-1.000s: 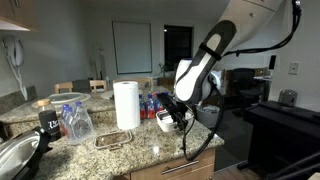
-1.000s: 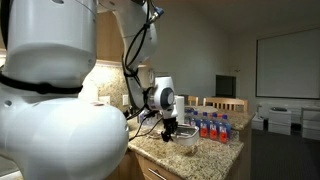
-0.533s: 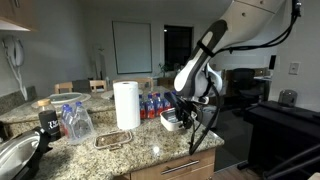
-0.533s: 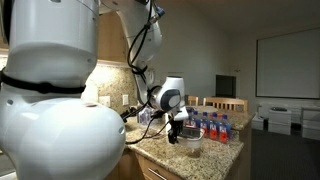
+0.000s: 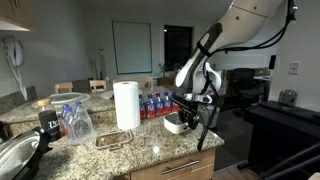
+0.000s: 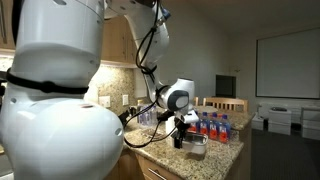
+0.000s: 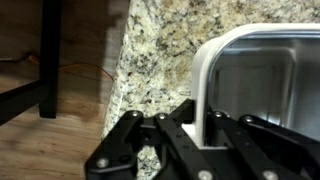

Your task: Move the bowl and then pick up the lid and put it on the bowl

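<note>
The bowl (image 5: 175, 125) is a small whitish rectangular container held just above the granite counter, near the counter's right end. It also shows in the exterior view from behind the arm (image 6: 198, 147). My gripper (image 5: 186, 108) is shut on the bowl's near wall. In the wrist view the fingers (image 7: 196, 125) pinch the white rim of the bowl (image 7: 262, 80) from both sides. The lid (image 5: 112, 141) lies flat on the counter in front of the paper towel roll, well apart from the bowl.
A paper towel roll (image 5: 126, 104) stands mid-counter, with a pack of water bottles (image 5: 152, 105) behind it. Clear plastic bottles (image 5: 73, 121), a black jar (image 5: 47, 124) and a large metal bowl (image 5: 14, 160) are further along. The counter edge (image 7: 112, 90) drops to the wood floor beside the bowl.
My gripper has carried the bowl above the counter, away from the paper towel roll and towards the counter's end. The lid has not moved.
</note>
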You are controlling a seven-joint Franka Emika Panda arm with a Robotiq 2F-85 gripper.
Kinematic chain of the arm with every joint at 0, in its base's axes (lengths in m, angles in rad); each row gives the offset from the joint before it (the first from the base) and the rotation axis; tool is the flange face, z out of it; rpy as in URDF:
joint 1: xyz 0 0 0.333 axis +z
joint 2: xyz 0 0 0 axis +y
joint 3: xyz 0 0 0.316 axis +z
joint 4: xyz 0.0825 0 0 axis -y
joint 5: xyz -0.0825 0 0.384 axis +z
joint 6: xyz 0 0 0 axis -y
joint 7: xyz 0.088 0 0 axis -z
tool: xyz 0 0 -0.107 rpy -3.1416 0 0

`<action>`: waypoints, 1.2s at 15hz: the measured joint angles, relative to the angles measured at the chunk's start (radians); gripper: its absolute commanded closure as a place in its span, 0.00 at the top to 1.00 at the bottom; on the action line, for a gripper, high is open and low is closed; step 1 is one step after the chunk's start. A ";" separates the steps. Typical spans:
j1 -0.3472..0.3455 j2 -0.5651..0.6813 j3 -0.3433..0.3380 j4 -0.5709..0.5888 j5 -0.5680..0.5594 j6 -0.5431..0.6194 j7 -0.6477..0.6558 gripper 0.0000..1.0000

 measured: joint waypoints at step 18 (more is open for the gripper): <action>0.017 0.172 -0.057 0.094 -0.069 0.105 0.067 0.05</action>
